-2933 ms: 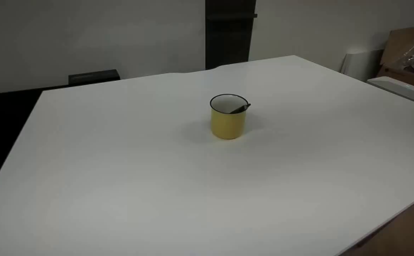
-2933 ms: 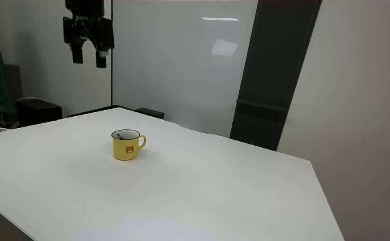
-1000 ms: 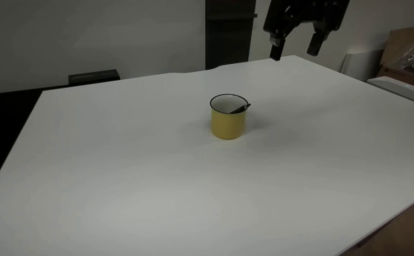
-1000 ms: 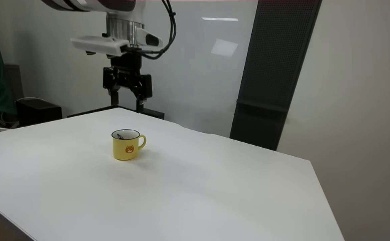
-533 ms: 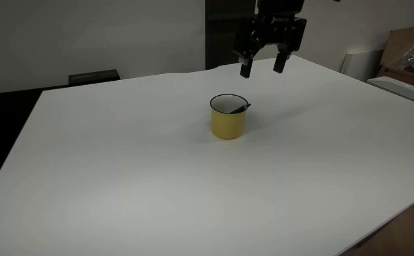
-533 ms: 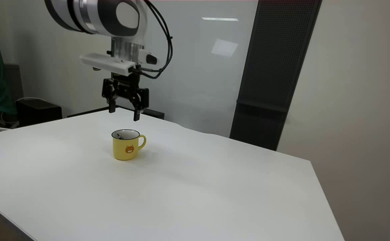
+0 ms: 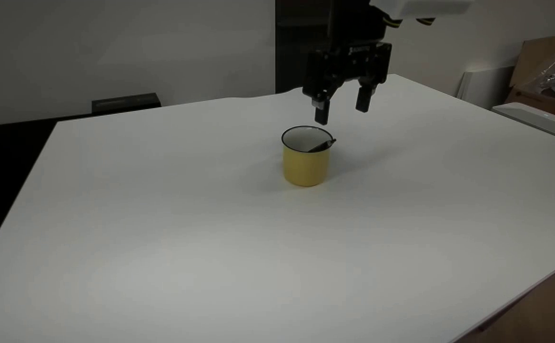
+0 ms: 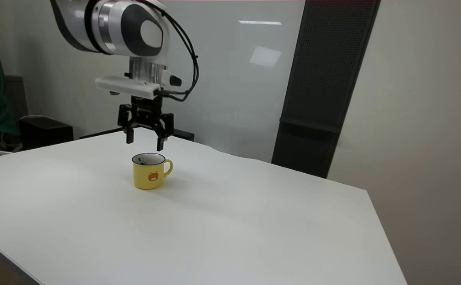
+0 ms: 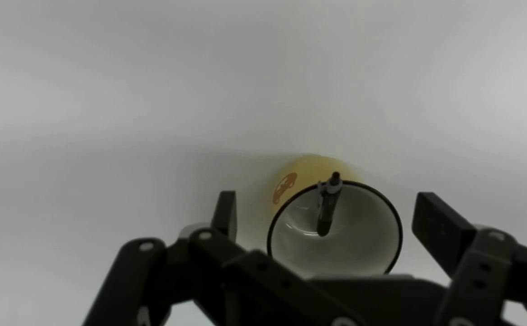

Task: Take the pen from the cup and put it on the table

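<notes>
The yellow cup point(image 7: 305, 167) stands upright on the white table point(image 7: 201, 247). It has a dark rim, a pale inside, and a handle and orange animal print in an exterior view point(image 8: 145, 181). The thin black pen point(image 7: 322, 146) leans inside the cup, its tip sticking out just past the rim. In the wrist view the pen point(image 9: 328, 206) rests against the cup's upper rim. My gripper point(image 7: 342, 113) is open and empty, pointing down above the cup. In the wrist view the cup's mouth lies between my two fingers point(image 9: 324, 217), touching neither.
A black box point(image 7: 126, 102) sits behind the table's far edge; it also shows in an exterior view point(image 8: 179, 133). A white tray-like piece point(image 7: 539, 119) and a cardboard box point(image 7: 544, 62) are beyond a side edge. A dark panel point(image 8: 317, 95) stands behind.
My gripper has come into view above the table and moved down toward the cup, leftward in an exterior view. It stays open. The cup and pen have not moved.
</notes>
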